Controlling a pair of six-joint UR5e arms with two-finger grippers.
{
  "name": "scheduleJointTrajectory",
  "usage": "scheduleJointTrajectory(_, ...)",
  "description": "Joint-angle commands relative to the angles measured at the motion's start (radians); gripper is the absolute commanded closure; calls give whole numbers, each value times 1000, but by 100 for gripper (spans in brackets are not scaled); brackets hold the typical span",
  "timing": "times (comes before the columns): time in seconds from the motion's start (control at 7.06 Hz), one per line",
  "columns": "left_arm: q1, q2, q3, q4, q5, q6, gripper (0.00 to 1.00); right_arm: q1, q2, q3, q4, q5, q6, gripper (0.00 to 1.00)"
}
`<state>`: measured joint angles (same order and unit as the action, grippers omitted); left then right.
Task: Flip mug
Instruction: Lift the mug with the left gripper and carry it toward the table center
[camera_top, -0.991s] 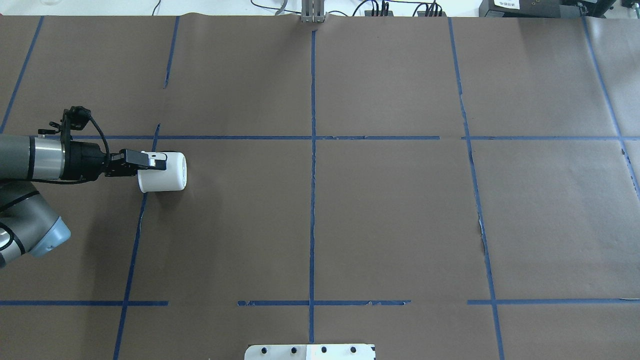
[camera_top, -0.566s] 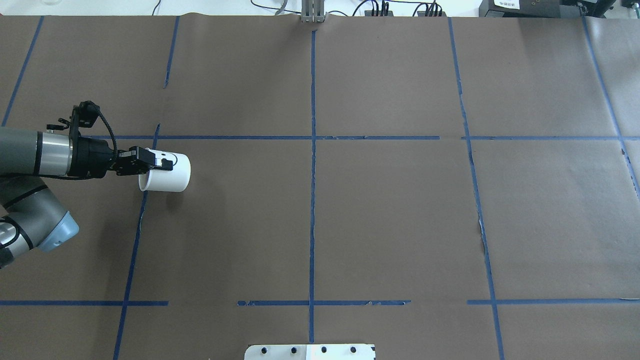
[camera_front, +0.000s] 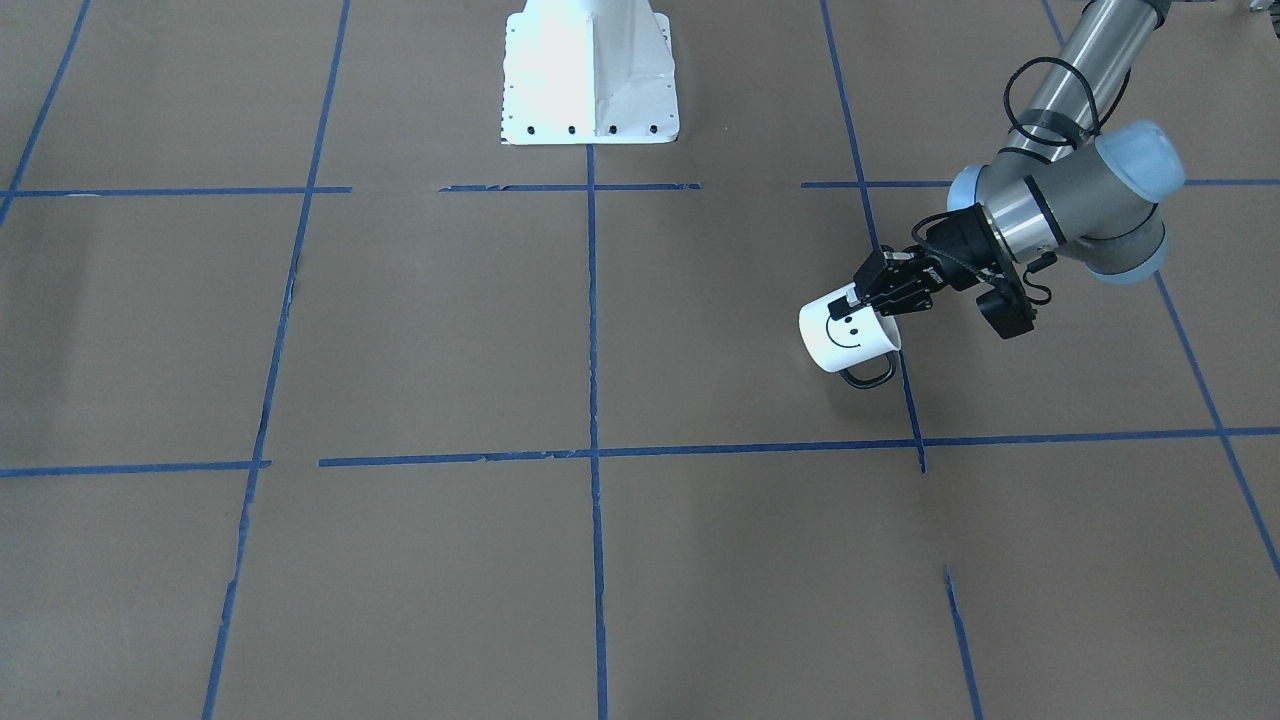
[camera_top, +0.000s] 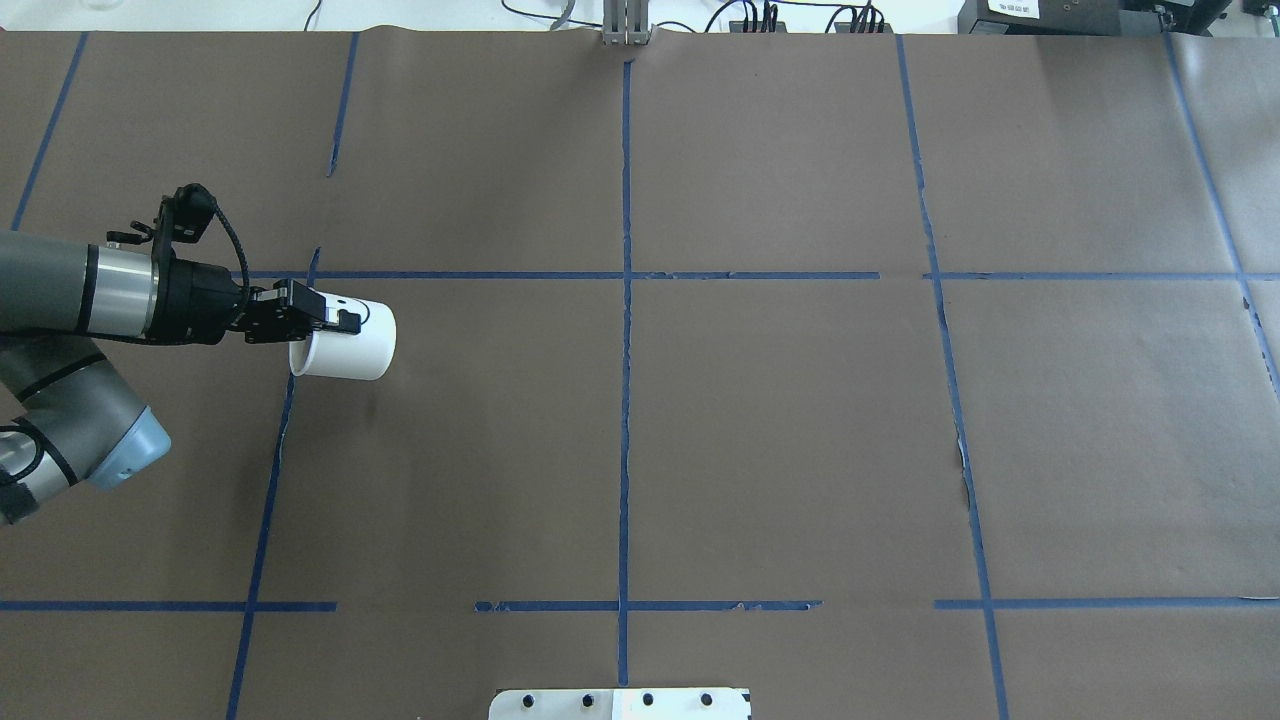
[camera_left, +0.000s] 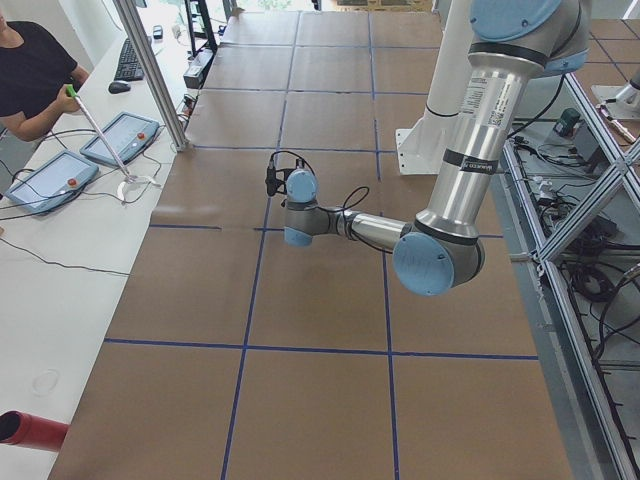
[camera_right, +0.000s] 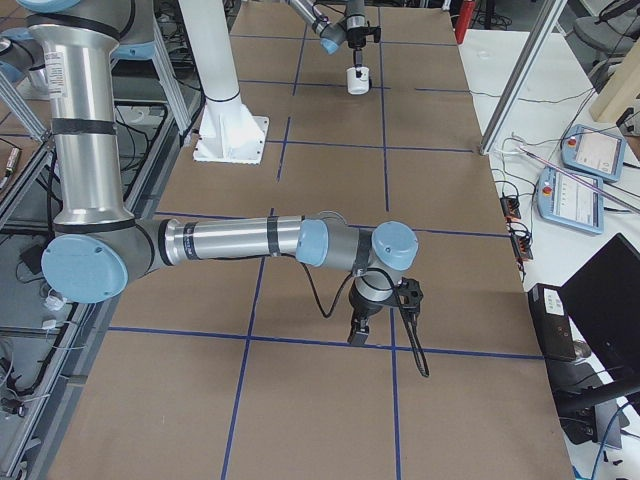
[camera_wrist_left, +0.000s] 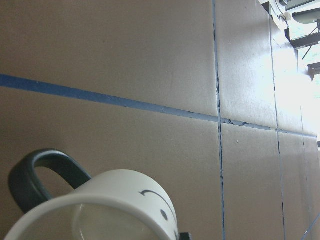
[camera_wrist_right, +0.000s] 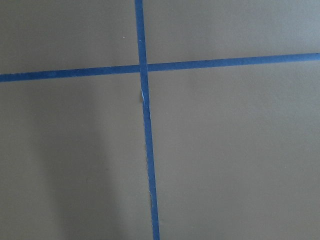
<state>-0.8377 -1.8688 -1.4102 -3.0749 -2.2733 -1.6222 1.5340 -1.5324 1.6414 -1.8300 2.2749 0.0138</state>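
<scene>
The white mug (camera_top: 352, 345) with a black smiley face (camera_front: 845, 332) is tipped on its side. Its open rim faces my left gripper and its black handle (camera_front: 866, 375) points down. My left gripper (camera_top: 335, 320) is shut on the mug's rim, one finger inside and one outside, and seems to hold it just above the table. The left wrist view shows the mug (camera_wrist_left: 125, 200) close up. My right gripper (camera_right: 358, 335) shows only in the exterior right view, pointing down over a tape crossing. I cannot tell whether it is open or shut.
The table is covered in brown paper with blue tape lines (camera_top: 625, 300). The white robot base plate (camera_front: 588, 80) sits at the table's robot side. An operator (camera_left: 30, 70) and tablets (camera_left: 50, 180) are at the far side bench.
My left gripper has moved the mug a little right and away from the robot, and has lifted it a little.
</scene>
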Motion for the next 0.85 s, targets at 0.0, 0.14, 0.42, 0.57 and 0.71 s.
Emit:
scheduleJointTrajectory(0.0, -1, -55, -137, 274, -6, 2, 100, 0, 0, 0, 0, 0, 0, 0)
scheduleJointTrajectory(0.14, -1, -75, -171, 356, 1, 8, 100, 0, 0, 0, 0, 0, 0, 0)
scheduleJointTrajectory(0.42, 3, -163, -191, 526, 11, 16, 100, 0, 0, 0, 0, 0, 0, 0)
scheduleJointTrajectory(0.57, 6, -218, -197, 617, 23, 18, 100, 0, 0, 0, 0, 0, 0, 0)
scheduleJointTrajectory(0.71, 12, -271, -200, 716, 67, 62, 100, 0, 0, 0, 0, 0, 0, 0)
